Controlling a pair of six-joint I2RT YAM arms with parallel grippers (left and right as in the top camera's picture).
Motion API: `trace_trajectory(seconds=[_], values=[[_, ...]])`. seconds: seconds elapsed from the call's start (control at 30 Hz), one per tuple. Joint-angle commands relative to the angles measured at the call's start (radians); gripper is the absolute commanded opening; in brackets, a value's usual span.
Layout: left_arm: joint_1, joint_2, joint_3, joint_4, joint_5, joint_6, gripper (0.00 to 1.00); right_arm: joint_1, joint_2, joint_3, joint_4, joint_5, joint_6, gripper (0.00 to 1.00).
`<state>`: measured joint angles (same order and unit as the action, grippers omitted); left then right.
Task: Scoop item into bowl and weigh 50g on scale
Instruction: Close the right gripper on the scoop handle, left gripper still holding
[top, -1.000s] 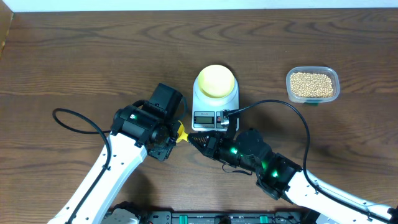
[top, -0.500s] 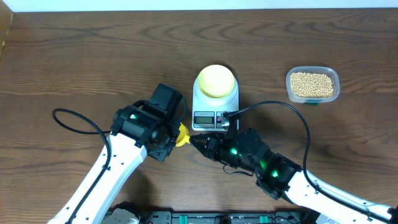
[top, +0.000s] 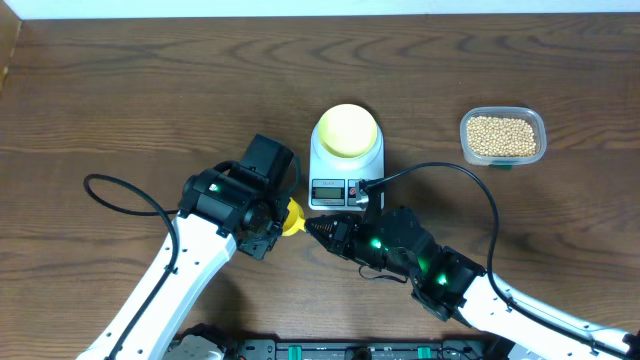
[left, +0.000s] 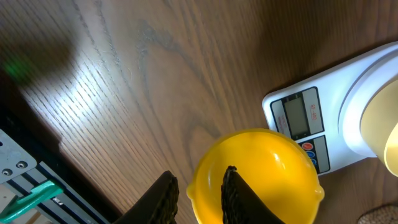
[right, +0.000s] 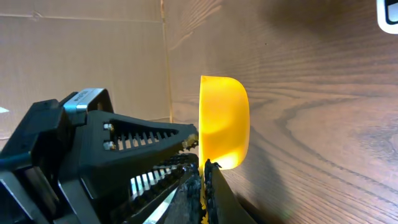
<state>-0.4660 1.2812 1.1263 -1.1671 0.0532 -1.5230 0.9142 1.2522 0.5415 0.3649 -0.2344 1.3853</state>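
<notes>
Jaws meet at yellow scoop (left: 261, 168)
Right jaws pinch its handle — left jaws slightly parted astride its rim

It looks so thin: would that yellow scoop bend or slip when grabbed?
The yellow scoop looks like thin moulded plastic, so it is probably light yet fairly stiff. Its glossy surface might slip in the right tool. Its rounded cup could rock if set down.
</notes>
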Motion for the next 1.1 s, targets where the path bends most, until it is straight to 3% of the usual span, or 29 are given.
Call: trace_trajectory(seconds=[0.0,0.67,0.93,1.07], values=[[-0.002,0.006,-0.01,-0.006,-0.016,-0.008,0.27,0.003,0.003,0.014,0.006,0.026,-0.01,0.01],[-0.002,0.006,-0.01,0.002,-0.016,-0.009,0.26,0.004,0.003,0.014,0.066,-0.019,0.053,0.01],[-0.002,0.006,-0.01,0.008,-0.016,-0.009,0.08,0.004,0.003,0.014,0.073,-0.021,0.062,0.01],[-0.002,0.006,-0.01,0.013,-0.016,-0.009,0.07,0.004,0.003,0.014,0.073,-0.031,0.062,0.01]])
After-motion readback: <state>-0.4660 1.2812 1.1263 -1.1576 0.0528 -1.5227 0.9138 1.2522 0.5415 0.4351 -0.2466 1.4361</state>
